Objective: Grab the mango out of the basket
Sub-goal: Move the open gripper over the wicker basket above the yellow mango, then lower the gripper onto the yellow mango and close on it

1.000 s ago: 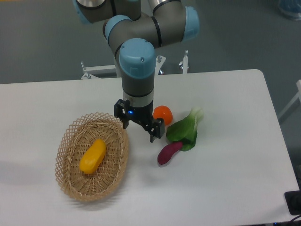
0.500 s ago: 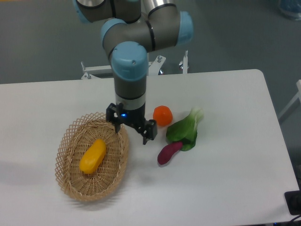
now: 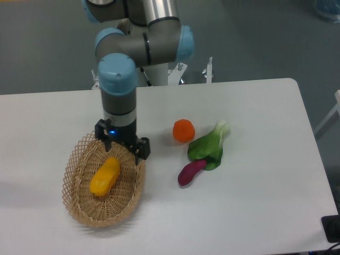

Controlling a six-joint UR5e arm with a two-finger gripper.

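The mango (image 3: 105, 176), a smooth yellow-orange oval, lies tilted inside the tan wicker basket (image 3: 79, 204) at the left of the table. My gripper (image 3: 122, 145) hangs over the basket's far right part, just above and to the right of the mango's upper end. Its two dark fingers stand apart and open, with nothing between them. One finger (image 3: 142, 151) is over the basket's right rim, the other over its back rim.
A round orange fruit (image 3: 184, 130) sits to the right of the basket. Beside it lie a leafy green vegetable (image 3: 209, 145) and a small purple vegetable (image 3: 190, 171). The table's right edge runs near x 600.
The arm has swung left, carrying the open gripper from beside the orange fruit to above the basket's far right part, close to the mango. Nothing else moved.
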